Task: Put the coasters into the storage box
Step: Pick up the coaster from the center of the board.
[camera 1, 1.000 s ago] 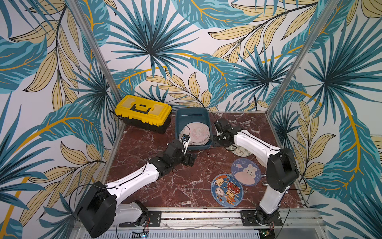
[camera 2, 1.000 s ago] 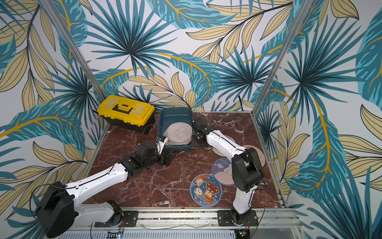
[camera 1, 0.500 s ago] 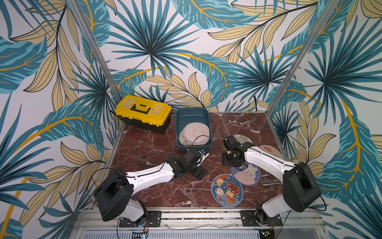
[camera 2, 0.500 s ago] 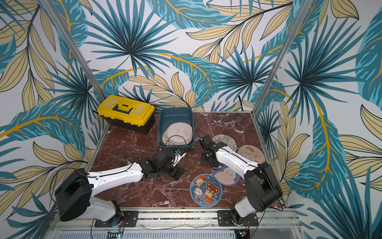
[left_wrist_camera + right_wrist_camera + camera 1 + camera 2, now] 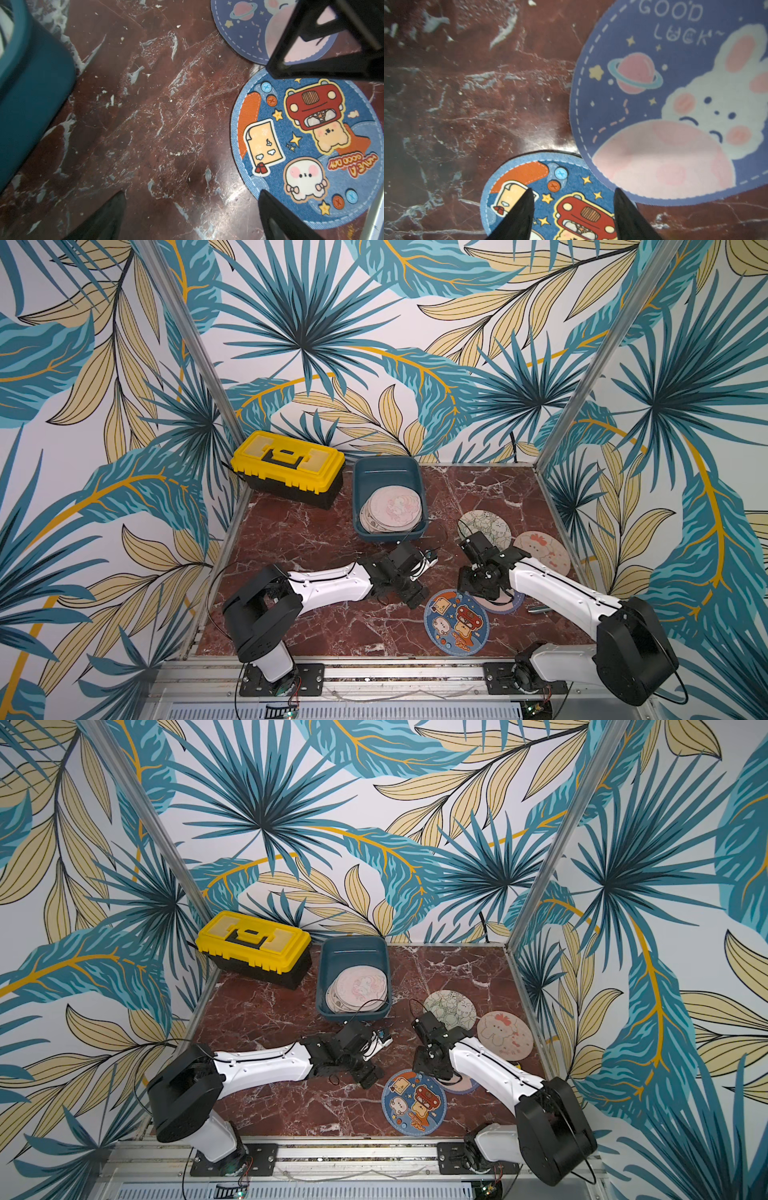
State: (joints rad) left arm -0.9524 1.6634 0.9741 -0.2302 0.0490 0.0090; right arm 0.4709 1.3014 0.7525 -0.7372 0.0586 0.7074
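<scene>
While left end effector (image 5: 192, 193) and right end effector (image 5: 573, 190) gape empty, veined red marble tabletop (image 5: 291, 539) sits within leaf-print walls (image 5: 374, 344)

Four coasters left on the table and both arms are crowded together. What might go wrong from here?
1. The left gripper and right gripper, both open, hover by the same car coaster: their fingers may collide.
2. The space bunny coaster seems to overlap its edge, so lifting one could drag the other.

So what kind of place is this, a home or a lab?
Most likely a robot test booth: a left arm and right arm bolted to a metal rail, leaf-print wall panels on aluminium posts, and a marble-look tabletop.
</scene>
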